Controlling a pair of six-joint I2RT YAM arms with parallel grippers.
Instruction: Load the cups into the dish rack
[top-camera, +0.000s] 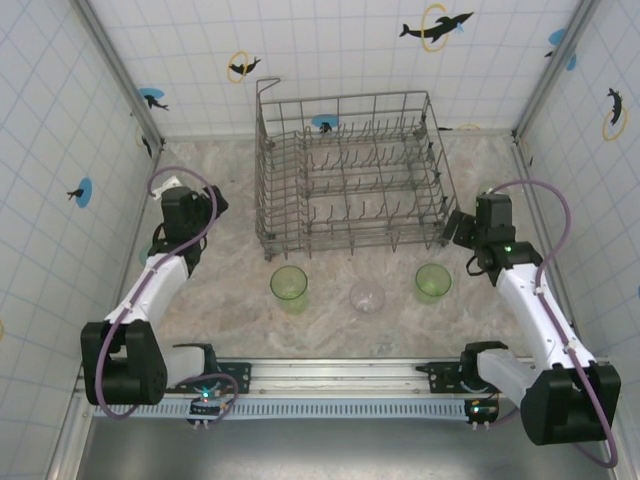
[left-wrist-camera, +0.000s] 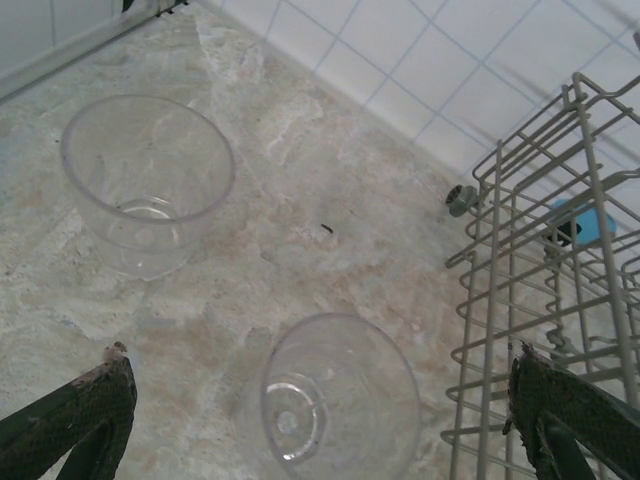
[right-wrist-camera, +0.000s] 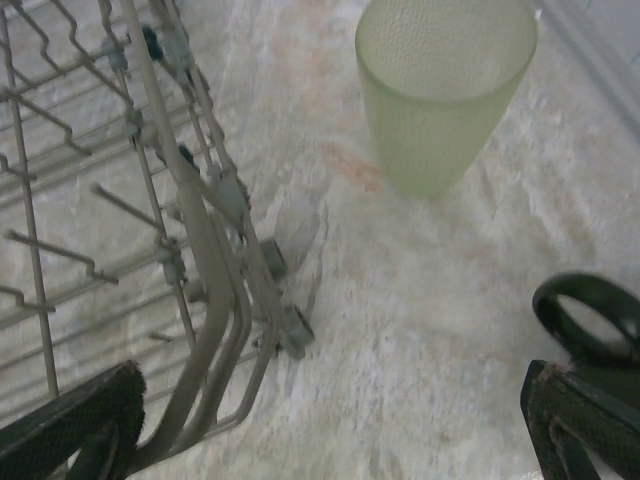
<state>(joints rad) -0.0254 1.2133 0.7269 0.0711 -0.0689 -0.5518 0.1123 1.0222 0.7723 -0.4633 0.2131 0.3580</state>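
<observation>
My left claw is spread wide with nothing in it, one finger in each bottom corner of the left wrist view. On the tabletop there, the lower clear cup stands upright between those fingers and the upper clear cup is at upper left.

In the top view the dish rack is at upper centre. Below it stand a row of three: left green cup, middle clear cup, right green cup.

My right claw is also spread and holds nothing. The rack's corner is at the lower left of that view, and another green cup stands apart at the top.
</observation>
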